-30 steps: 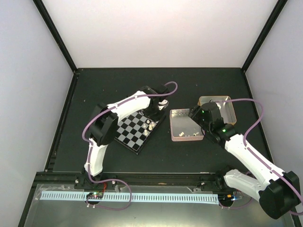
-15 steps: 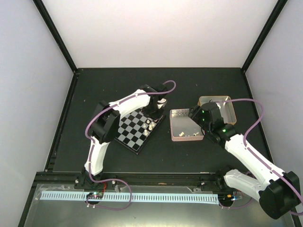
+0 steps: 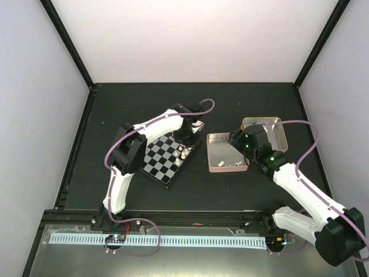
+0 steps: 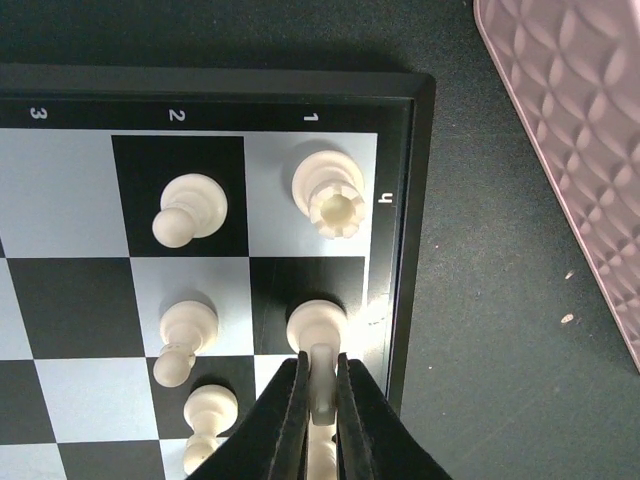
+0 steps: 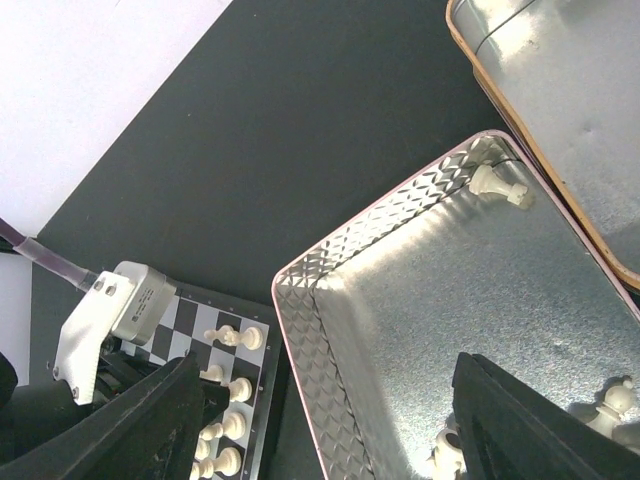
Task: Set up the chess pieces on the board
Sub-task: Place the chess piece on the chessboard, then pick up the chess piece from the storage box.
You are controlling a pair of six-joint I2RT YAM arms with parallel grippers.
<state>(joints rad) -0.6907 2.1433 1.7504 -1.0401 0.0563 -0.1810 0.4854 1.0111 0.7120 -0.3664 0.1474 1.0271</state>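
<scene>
The board (image 3: 162, 159) lies left of centre; its corner shows in the left wrist view (image 4: 420, 200). Several cream-white chess pieces stand on it, a rook (image 4: 329, 192) on the corner square and pawns (image 4: 188, 208) beside it. My left gripper (image 4: 320, 400) is shut on a cream piece (image 4: 318, 345) standing on the black edge square; it shows over the board's far right corner in the top view (image 3: 192, 131). My right gripper (image 5: 325, 420) is open and empty above the pink tin (image 5: 400, 300), which holds more cream pieces (image 5: 500, 186).
A gold tin (image 3: 275, 131) lies right of the pink tin (image 3: 216, 141). Black frame rails and white walls border the dark table.
The left gripper has shifted very slightly at the board's corner. The right arm has barely moved.
</scene>
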